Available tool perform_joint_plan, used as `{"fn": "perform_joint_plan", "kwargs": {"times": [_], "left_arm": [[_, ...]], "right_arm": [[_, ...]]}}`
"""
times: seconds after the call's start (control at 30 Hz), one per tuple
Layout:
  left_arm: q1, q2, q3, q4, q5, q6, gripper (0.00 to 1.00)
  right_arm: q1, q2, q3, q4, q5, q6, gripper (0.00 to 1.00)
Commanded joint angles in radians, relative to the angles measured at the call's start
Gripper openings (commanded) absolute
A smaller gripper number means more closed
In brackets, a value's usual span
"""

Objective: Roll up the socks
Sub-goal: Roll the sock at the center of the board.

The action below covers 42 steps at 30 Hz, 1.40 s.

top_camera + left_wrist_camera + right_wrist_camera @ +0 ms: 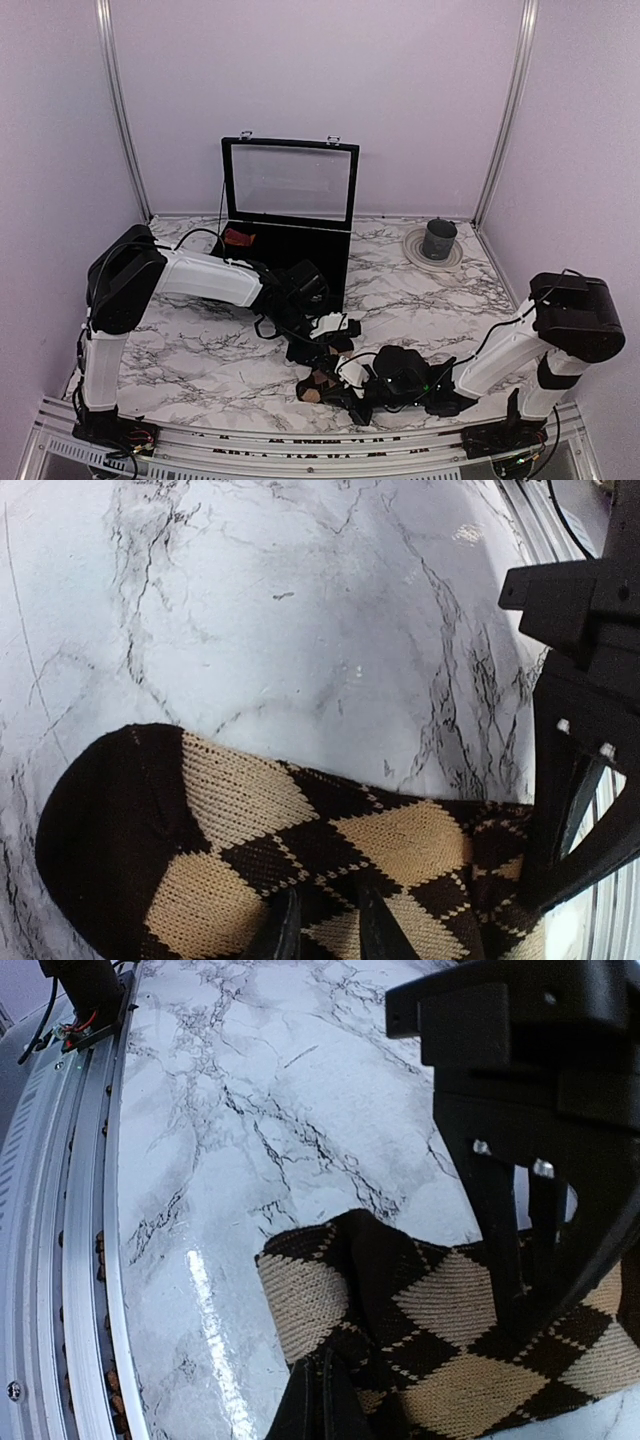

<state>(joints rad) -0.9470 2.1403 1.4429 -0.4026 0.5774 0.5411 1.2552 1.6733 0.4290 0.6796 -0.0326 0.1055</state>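
Sock [300, 850] lies flat on the counter [300, 630] at its near edge, centre, directly under both my hands. Its long axis appears to run back to front, with the dark toe at the back and the cuff at the front. My left hand [330, 930] sits nearer the toe, fingers narrowly apart over the fabric; I cannot tell if they grip. My right hand [320, 1400], pressed together, pinches bunched fabric by the cuff. Pattern: dark brown with tan argyle diamonds.
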Motion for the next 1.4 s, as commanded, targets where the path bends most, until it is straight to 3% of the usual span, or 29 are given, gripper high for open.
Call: {"fn": "perform_joint_plan", "kwargs": {"times": [0.0, 0.2, 0.47, 0.6, 0.73, 1.03, 1.2, 1.37], "left_arm": [[0.03, -0.012, -0.063, -0.026, -0.127, 0.012, 0.23], [0.04, -0.078, -0.07, -0.034, -0.089, -0.018, 0.33], [0.08, -0.221, -0.151, 0.012, -0.038, -0.055, 0.36], [0.09, -0.252, -0.183, -0.002, 0.014, -0.035, 0.36], [0.068, -0.288, -0.21, -0.071, 0.104, 0.084, 0.39], [-0.043, -0.355, -0.348, -0.011, 0.036, 0.337, 0.44], [-0.1, -0.332, -0.345, 0.048, -0.096, 0.374, 0.45], [-0.129, -0.352, -0.397, 0.227, -0.212, 0.365, 0.46]], "right_arm": [[-0.025, 0.042, -0.036, -0.127, -0.049, 0.037, 0.01], [-0.057, 0.047, -0.028, -0.118, -0.1, 0.075, 0.0], [-0.154, 0.102, -0.035, -0.077, -0.283, 0.149, 0.0], [-0.206, 0.137, -0.052, -0.035, -0.362, 0.194, 0.0], [-0.247, 0.193, -0.052, -0.037, -0.408, 0.228, 0.0], [-0.286, 0.3, -0.081, 0.02, -0.444, 0.312, 0.0], [-0.291, 0.305, -0.112, 0.061, -0.448, 0.336, 0.0], [-0.292, 0.304, -0.113, 0.063, -0.457, 0.34, 0.0]]}}
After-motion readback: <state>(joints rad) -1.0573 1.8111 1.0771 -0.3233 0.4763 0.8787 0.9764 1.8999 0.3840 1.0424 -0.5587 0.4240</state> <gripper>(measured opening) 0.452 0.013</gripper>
